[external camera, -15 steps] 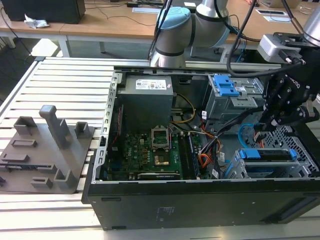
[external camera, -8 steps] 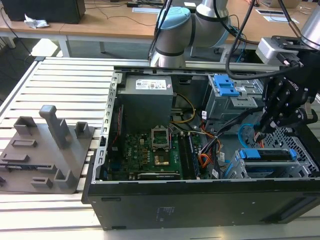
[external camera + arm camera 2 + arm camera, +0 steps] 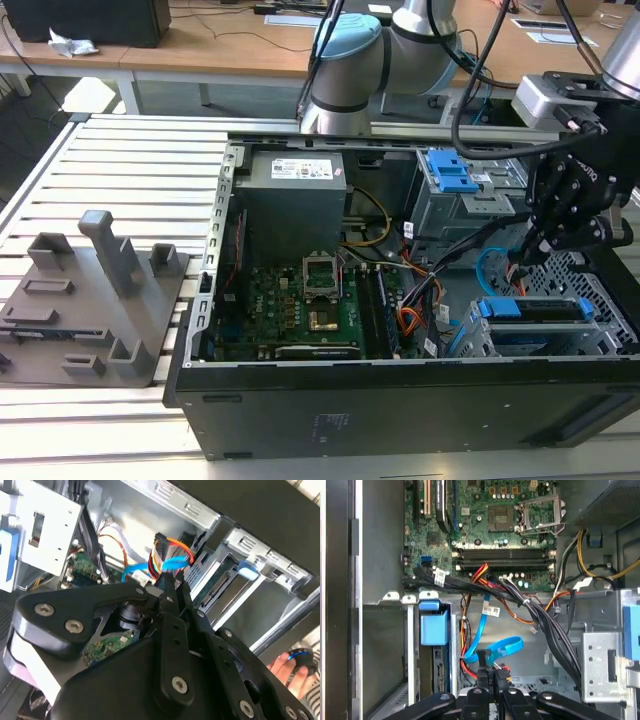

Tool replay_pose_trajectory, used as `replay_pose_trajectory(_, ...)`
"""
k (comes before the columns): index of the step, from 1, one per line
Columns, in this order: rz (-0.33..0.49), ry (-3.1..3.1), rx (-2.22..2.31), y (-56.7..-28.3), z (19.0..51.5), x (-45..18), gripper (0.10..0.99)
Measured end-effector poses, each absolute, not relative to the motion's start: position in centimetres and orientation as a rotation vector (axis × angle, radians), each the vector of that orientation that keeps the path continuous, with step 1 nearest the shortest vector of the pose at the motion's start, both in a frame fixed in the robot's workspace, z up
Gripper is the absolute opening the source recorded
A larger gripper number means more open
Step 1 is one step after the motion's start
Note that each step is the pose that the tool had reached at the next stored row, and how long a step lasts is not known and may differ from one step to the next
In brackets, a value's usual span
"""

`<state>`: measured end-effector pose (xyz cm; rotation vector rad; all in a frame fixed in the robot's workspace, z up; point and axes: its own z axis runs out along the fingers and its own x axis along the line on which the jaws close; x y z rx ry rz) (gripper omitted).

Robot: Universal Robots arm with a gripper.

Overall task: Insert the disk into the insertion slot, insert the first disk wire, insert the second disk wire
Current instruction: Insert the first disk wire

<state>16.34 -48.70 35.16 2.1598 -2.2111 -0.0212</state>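
The disk (image 3: 535, 312) lies inside the insertion slot (image 3: 585, 280), at the exterior view's right in the open computer case. Its blue caddy tab (image 3: 430, 628) and connector edge (image 3: 440, 672) face the case's middle. In the second wrist view the disk (image 3: 220, 587) sits in the grey cage (image 3: 235, 542). My gripper (image 3: 530, 250) hangs just beside the cage. In both wrist views the gripper (image 3: 487, 672) (image 3: 170, 587) is shut on the black plug of a red, orange and yellow disk wire (image 3: 502, 645). A blue disk wire hangs right beside it.
The motherboard (image 3: 300, 295) and power supply (image 3: 295, 200) fill the case's left half. A taller bay with a blue latch (image 3: 450, 175) stands behind the gripper. A thick black cable bundle (image 3: 540, 615) crosses the case. A hand (image 3: 295, 672) shows outside the case. A grey fixture (image 3: 95, 300) sits at the left.
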Motion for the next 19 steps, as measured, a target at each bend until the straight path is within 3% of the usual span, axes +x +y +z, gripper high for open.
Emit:
replay_pose_trajectory(10, -0.022, -2.210, 2.160, -52.9, 35.0, 17.3, 0.173)
replay_pose_trajectory(19, -0.038, -2.213, 2.171, -53.1, 34.4, 16.9, 0.173)
